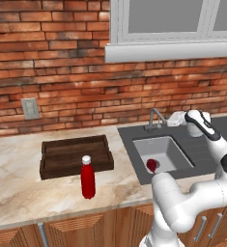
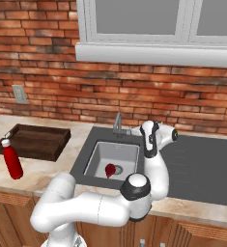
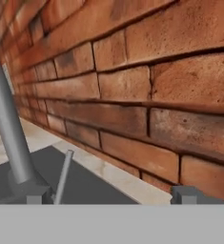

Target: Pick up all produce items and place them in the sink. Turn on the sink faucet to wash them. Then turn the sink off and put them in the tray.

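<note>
The small dark-red round fruit lies in the light-grey sink basin. The end effector, fingers wide apart and empty, sits by the thin grey metal faucet. Next job, I think: push its thin side lever for water.

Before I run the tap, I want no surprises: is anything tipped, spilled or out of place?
Nothing stands out. The fruit lies in the sink, the bottle stands upright beside the tray, and the counter looks dry.
</note>
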Motion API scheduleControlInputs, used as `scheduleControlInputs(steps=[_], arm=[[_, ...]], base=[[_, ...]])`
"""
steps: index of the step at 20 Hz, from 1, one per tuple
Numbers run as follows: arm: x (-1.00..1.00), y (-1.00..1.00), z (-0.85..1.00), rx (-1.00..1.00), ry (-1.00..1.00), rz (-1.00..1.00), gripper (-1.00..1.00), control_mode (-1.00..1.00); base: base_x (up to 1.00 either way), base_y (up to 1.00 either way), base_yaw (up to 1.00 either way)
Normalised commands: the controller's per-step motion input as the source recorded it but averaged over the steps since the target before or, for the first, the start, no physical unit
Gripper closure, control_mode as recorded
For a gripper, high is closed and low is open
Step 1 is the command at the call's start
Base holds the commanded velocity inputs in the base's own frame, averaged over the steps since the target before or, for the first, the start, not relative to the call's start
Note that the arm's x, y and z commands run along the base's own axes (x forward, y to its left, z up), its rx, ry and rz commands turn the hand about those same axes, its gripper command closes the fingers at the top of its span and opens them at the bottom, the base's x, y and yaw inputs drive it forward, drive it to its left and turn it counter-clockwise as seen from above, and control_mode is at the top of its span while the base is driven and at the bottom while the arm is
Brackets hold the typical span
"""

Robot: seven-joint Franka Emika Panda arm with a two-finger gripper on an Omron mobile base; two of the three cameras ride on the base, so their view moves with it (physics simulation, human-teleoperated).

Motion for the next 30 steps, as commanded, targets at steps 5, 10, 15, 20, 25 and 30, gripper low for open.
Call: scheduleControlInputs(steps=[5, 10, 15, 20, 25, 30], arm=[[-0.50, -0.08, 0.35, -0.01, -0.04, 0.00, -1.00, -1.00], [-0.83, 0.00, 0.33, -0.06, -0.01, -0.06, -1.00, -1.00], [-0.89, 0.06, 0.25, -0.08, 0.00, -0.16, -1.00, -1.00], [-0.87, 0.13, 0.25, -0.07, 0.01, -0.19, -1.00, -1.00], [-0.81, 0.29, 0.16, -0.08, 0.07, -0.21, -1.00, -1.00], [-0.67, 0.38, 0.06, -0.09, 0.18, -0.21, -1.00, -1.00]], base=[[0.00, 0.00, 0.00], [0.00, 0.00, 0.00], [0.00, 0.00, 0.00], [0.00, 0.00, 0.00], [0.00, 0.00, 0.00], [0.00, 0.00, 0.00]])
